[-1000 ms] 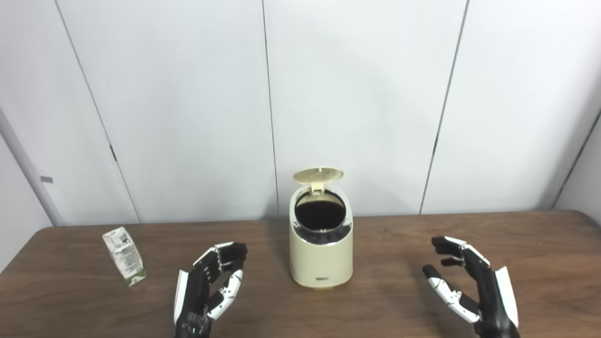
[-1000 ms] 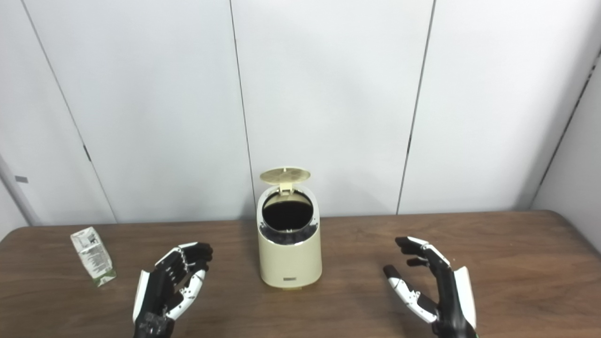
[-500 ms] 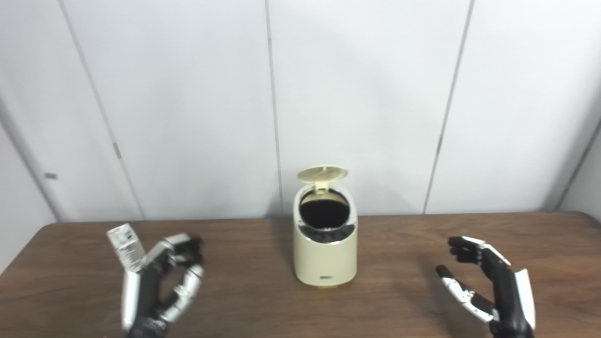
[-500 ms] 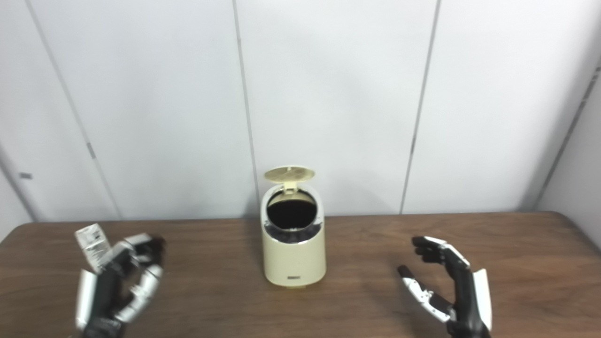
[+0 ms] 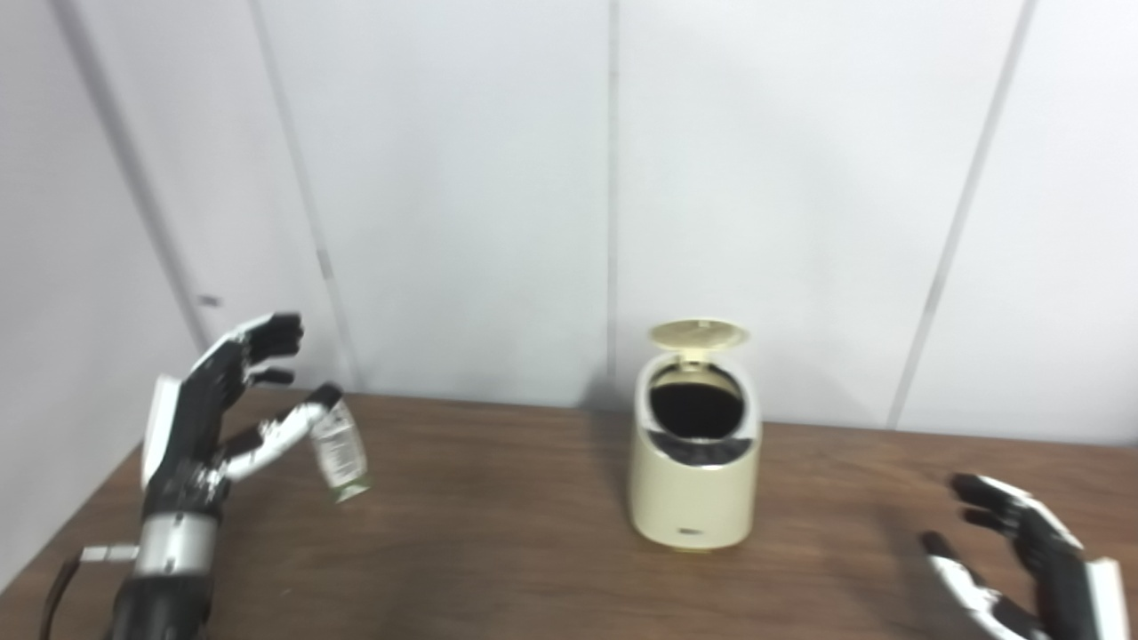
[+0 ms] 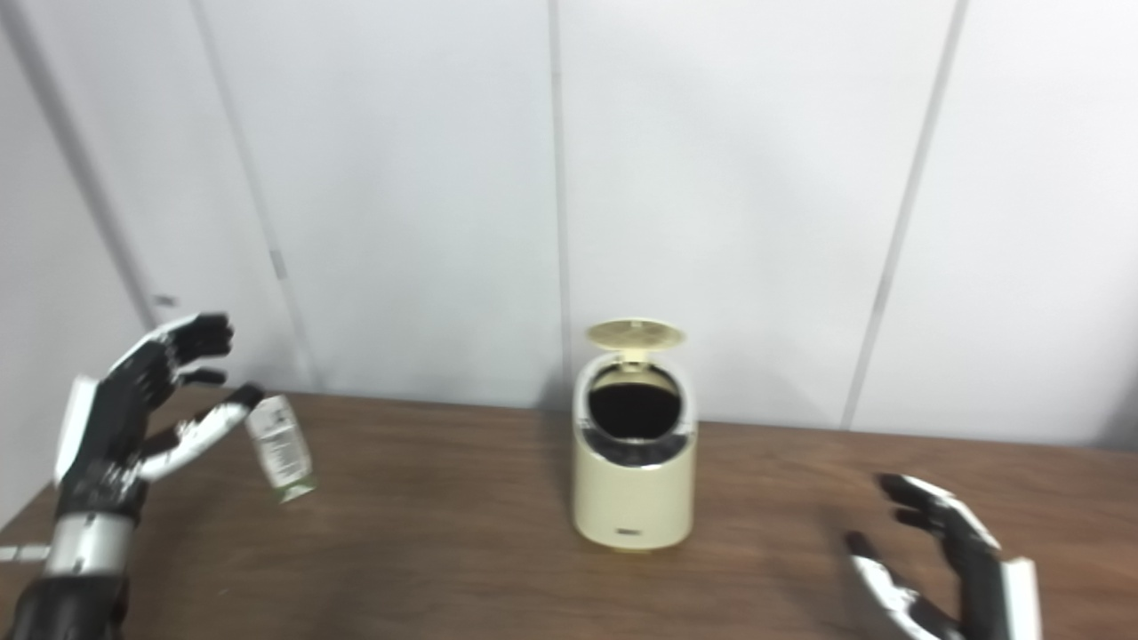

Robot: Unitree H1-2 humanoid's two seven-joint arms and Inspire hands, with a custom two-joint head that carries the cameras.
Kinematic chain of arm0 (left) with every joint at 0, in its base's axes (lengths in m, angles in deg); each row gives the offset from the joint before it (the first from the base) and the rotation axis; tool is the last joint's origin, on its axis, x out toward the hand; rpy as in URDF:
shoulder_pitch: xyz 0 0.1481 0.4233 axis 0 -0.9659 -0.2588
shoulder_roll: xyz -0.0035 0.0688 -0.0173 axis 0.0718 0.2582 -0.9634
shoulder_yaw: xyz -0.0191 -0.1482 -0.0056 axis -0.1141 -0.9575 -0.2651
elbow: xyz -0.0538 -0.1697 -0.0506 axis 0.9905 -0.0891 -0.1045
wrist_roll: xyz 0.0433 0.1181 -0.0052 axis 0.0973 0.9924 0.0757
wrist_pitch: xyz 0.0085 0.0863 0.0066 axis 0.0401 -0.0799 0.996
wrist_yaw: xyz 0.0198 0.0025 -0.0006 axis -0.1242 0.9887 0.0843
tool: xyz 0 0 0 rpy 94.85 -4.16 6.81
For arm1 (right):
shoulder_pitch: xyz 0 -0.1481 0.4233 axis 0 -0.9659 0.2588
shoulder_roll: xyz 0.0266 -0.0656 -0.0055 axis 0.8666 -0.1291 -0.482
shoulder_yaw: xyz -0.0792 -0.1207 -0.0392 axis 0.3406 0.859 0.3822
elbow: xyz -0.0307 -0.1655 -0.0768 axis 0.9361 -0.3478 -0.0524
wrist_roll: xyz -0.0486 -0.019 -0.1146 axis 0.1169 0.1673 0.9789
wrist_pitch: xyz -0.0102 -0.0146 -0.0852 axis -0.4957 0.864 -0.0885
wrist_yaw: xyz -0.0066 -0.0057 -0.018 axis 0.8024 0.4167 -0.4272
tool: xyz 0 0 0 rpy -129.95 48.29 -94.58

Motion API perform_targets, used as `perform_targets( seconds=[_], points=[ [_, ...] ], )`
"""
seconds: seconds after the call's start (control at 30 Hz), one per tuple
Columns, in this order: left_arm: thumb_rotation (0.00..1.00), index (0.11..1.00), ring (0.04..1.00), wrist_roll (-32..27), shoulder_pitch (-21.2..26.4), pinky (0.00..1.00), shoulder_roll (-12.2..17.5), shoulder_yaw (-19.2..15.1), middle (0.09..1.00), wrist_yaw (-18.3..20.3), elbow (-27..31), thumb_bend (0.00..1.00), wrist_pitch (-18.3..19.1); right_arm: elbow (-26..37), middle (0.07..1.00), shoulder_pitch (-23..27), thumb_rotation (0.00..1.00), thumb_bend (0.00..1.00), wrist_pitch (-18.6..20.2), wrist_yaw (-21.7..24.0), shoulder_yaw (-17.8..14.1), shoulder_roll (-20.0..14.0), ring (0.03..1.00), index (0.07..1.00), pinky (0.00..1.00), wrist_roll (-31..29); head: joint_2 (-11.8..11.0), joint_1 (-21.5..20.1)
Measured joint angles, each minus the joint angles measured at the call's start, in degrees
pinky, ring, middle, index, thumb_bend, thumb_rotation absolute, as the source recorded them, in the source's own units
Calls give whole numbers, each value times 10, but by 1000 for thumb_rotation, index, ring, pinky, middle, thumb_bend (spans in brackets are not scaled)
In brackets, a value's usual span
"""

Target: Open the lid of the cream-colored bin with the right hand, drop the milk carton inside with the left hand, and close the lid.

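Left eye view shows the lid (image 5: 698, 332) already up and the bin (image 5: 693, 498) gaping, so opening is done. My left hand (image 5: 209, 418) is raised with fingers spread, and the carton (image 5: 339, 450) stands tilted on the table well below my thumb tip; they do not touch. My right hand (image 5: 1022, 560) waits low, fingers apart, holding nothing. Grasping, dropping and closing are all left, I judge.
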Motion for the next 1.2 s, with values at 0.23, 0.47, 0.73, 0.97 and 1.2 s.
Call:
perform_targets(
  seconds=[0.23, 0.47, 0.73, 0.97, 1.2],
  points=[
    [455, 892, 821, -23, 0, 737, 0, -2, 848, 14, -27, 813, 40, -21, 721, 4, 374, 274, 1, 28, -12, -27, 715, 672, 620, -51, -14, 67],
    [485, 939, 875, -48, 1, 814, -31, -7, 884, 9, -58, 870, 59, -28, 666, 3, 607, 414, 9, 56, -20, -39, 635, 639, 502, -71, -13, 123],
    [432, 994, 948, -27, 4, 897, -27, 25, 955, 16, -102, 989, 55, -67, 659, 2, 634, 398, 2, 75, -42, -92, 631, 630, 505, -73, -21, 191],
    [407, 998, 940, -23, 37, 905, -23, 45, 944, 21, -116, 1000, 65, -92, 652, 13, 643, 385, -5, 75, -48, -102, 616, 619, 489, -65, -27, 214],
    [447, 1000, 974, -24, 49, 950, 0, 45, 981, 33, -139, 1000, 90, -103, 642, 18, 585, 363, -18, 94, -52, -105, 602, 610, 473, -84, -40, 212]
  ],
)
